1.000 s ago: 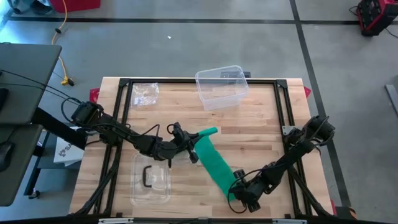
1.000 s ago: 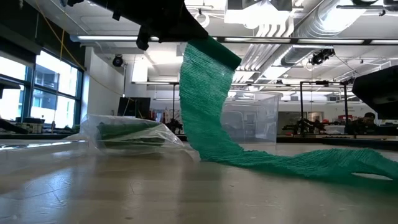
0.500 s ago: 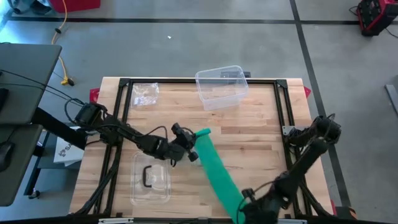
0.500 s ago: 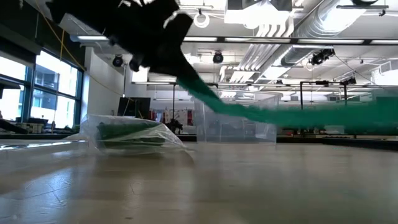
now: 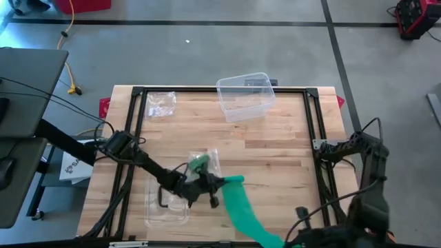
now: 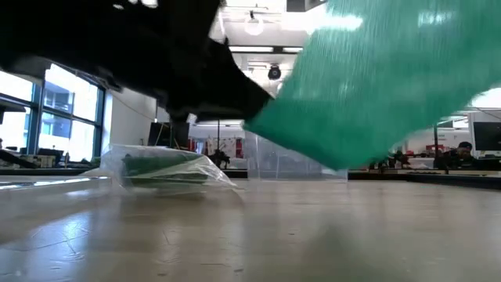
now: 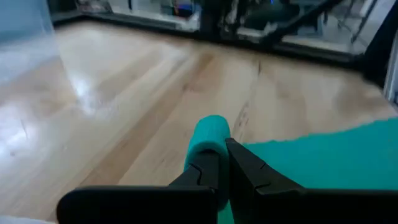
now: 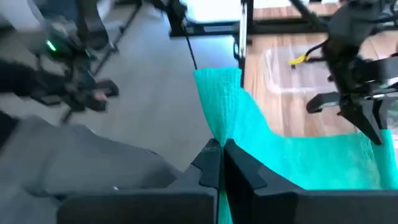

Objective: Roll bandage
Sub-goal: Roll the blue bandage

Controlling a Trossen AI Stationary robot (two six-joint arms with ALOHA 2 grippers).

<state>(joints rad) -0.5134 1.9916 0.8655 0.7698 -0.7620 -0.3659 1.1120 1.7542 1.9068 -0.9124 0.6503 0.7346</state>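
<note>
Bandage (image 5: 241, 205): green strip, stretched off the wooden table (image 5: 275, 148) between the two grippers; runs from mid-table toward the near edge, lifted clear of the surface in the low view (image 6: 376, 70).
Left gripper (image 5: 219, 182): near the table's middle front, jaws clamped together on one end of the bandage; wrist view shows that end folded over the fingertips (image 7: 208, 140).
Right gripper (image 8: 219, 149): out past the near edge of the table, over the grey floor; jaws pressed together on the other end of the bandage, which hangs past them (image 8: 224, 93).
Right arm (image 5: 365, 179): folded back along the right side of the table.
Clear bin (image 5: 245, 95): upright at the far side of the table, well apart from the bandage.
Clear lid (image 5: 167, 200): flat, dark handle on top, just beside the left gripper on its left.
Plastic wrapper (image 5: 160, 103): crumpled, far left corner.
Second wrapper (image 5: 205, 162): something green inside, just behind the left gripper.
</note>
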